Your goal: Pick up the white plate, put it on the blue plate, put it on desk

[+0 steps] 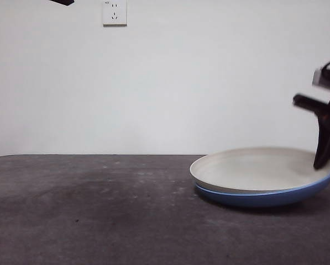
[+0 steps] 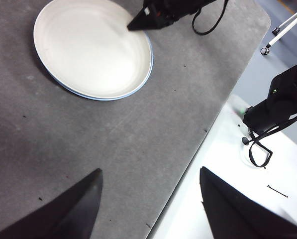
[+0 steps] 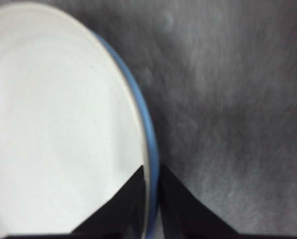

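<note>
The white plate (image 1: 253, 168) lies nested in the blue plate (image 1: 264, 197) on the right of the desk (image 1: 98, 210). Only the blue plate's rim and underside show. My right gripper (image 1: 324, 160) is at the stack's right rim. In the right wrist view my right gripper (image 3: 152, 199) has its jaws nearly together over the rims of the white plate (image 3: 53, 124) and blue plate (image 3: 149, 134). The left wrist view shows the white plate (image 2: 88, 47), the blue rim (image 2: 106, 99) and the right gripper (image 2: 133, 26). My left gripper (image 2: 150, 199) is open and empty, high above the desk (image 2: 138, 129).
A wall socket (image 1: 114, 12) is on the white wall behind. The left arm's tip (image 1: 62, 2) shows at the top left. Past the desk's edge stand a white side table (image 2: 228, 189) with black gear (image 2: 280, 99) and a tripod leg (image 2: 282, 30).
</note>
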Available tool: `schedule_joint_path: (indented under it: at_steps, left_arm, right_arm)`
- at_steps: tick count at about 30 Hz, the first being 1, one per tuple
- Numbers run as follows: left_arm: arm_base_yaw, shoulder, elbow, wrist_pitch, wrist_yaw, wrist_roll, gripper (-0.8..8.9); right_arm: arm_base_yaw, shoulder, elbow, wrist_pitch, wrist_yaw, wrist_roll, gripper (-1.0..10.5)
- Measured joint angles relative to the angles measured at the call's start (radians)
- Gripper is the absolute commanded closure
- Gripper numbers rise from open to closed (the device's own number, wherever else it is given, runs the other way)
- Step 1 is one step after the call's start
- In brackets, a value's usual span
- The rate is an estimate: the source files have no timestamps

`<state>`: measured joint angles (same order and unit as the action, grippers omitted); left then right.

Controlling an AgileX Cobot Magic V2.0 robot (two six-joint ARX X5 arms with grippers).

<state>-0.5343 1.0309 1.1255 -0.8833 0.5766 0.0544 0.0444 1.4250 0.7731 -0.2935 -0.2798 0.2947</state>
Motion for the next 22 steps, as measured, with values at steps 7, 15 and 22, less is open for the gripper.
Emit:
schedule_joint_path:
  at_steps: [7,15,22]
  left_arm:
    - [0.000,0.000,0.000,0.000,0.000,0.000,5.02]
    - [0.000,0.000,0.000,0.000,0.000,0.000,5.02]
    - [0.000,0.000,0.000,0.000,0.000,0.000,5.02]
  right_arm:
    - [0.002,-0.126,-0.002,0.007,-0.044,0.026,9.3]
    - [0.082,-0.154,0.032,0.002,-0.055,0.069,9.3]
    - [0.208,-0.148,0.034,0.043,0.000,0.109,9.3]
